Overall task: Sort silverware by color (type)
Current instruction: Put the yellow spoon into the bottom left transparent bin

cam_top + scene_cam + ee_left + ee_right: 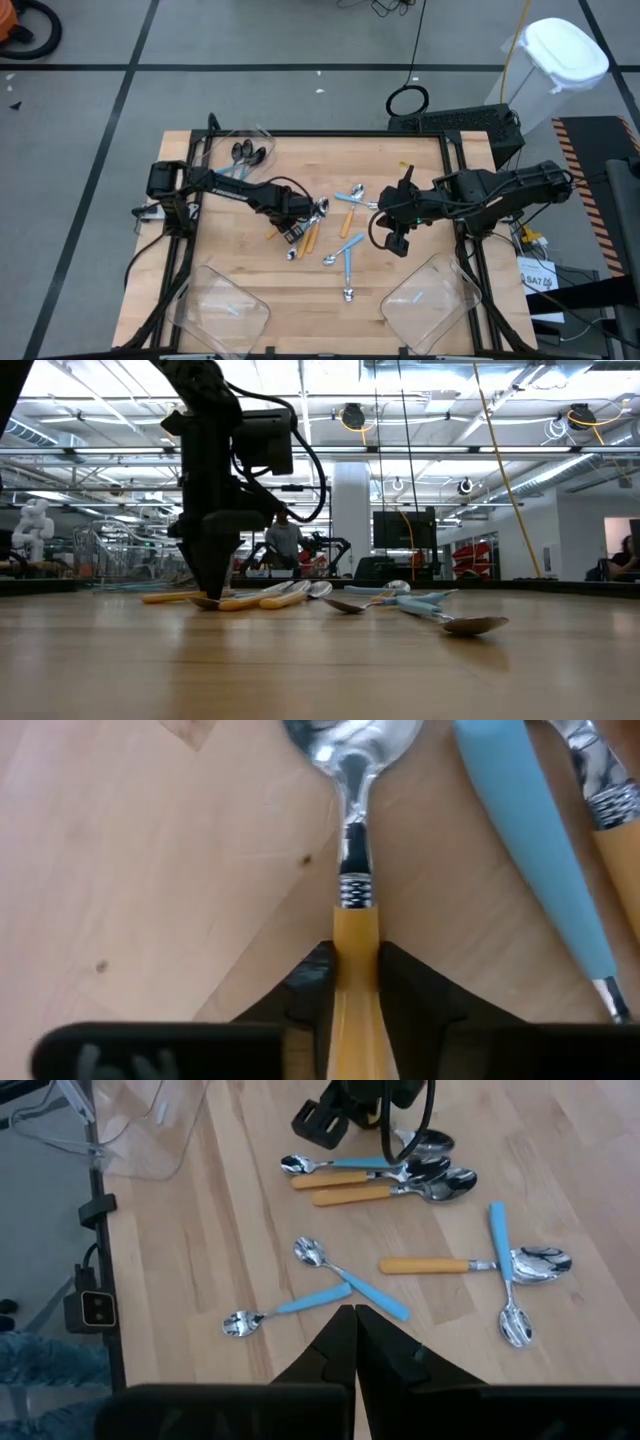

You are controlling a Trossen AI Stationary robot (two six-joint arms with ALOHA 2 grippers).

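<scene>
left gripper (355, 982) pinching orange-handled spoon (352, 870) handle between its fingers, bowl ahead; right gripper (355, 1342) closed, empty, above table (420, 165)

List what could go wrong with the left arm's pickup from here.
1. The left gripper pinches the orange-handled spoon on its smooth handle only, with most of the handle sticking out behind; it may pivot or slip when lifted.
2. A blue-handled spoon lies close beside it, so a lift could drag or knock that neighbour.
3. The right gripper, shut, hovers over the other spoons nearby; the arms could crowd each other mid-table.
</scene>
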